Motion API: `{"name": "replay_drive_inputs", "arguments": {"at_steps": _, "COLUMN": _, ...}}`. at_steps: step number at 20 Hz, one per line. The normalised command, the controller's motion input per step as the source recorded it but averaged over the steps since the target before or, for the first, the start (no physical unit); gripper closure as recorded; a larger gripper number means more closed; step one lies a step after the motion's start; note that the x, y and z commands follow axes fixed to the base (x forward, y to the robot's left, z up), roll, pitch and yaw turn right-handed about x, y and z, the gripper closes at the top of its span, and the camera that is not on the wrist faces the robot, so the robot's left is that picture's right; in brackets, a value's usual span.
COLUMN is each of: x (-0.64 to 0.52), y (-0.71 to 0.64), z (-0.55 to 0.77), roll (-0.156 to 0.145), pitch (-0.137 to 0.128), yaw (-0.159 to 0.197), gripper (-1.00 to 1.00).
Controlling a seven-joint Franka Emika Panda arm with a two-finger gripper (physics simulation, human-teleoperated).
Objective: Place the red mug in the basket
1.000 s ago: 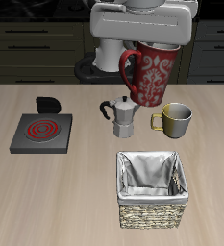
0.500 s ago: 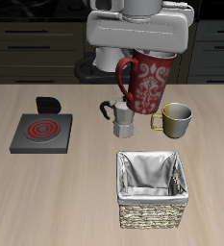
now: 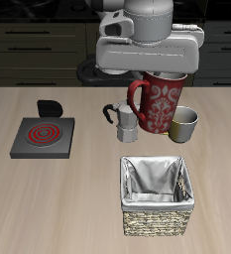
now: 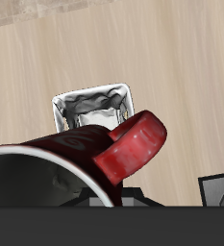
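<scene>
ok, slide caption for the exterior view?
Hand carries the red mug above the table, short of the basket.

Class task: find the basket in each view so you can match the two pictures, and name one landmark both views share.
Exterior view: the basket stands on the table near its front edge, nearer the camera than the held red mug.
Wrist view: the basket shows past the mug's handle.
Shared landmark: the red mug's handle.
</scene>
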Motion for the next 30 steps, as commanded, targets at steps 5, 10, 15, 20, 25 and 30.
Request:
{"name": "replay_drive_inputs", "arguments": {"at_steps": 5, "x": 0.1, "y": 0.09, "z": -0.15, "roll": 0.02, "pitch": 0.018, "yaw": 0.019, "gripper": 1.0}}
{"name": "replay_drive_inputs", "arguments": {"at_steps": 10, "x": 0.1, "y": 0.13, "z": -0.08, "roll": 0.011, "pitch": 0.014, "yaw": 0.032, "gripper": 1.0}}
{"name": "replay_drive_inputs", "arguments": {"at_steps": 15, "x": 0.08, "y": -0.02, "z": 0.09, "roll": -0.006, "pitch": -0.016, "yaw": 0.017, "gripper": 1.0}}
{"name": "replay_drive_inputs", "arguments": {"at_steps": 20, "x": 0.15, "y": -0.02, "z": -0.15, "roll": -0.017, "pitch": 0.026, "yaw": 0.005, "gripper": 1.0}}
{"name": "replay_drive_inputs", "arguments": {"at_steps": 25, "x": 0.11, "y": -0.02, "z": -0.25, "roll": -0.009, "pitch": 0.035, "yaw": 0.02, "gripper": 1.0}}
{"name": "replay_drive_inputs", "arguments": {"at_steps": 30, "x": 0.03, "y": 0.08, "z": -0.27, "roll": 0.015, "pitch": 0.032, "yaw": 0.041, "gripper": 1.0}}
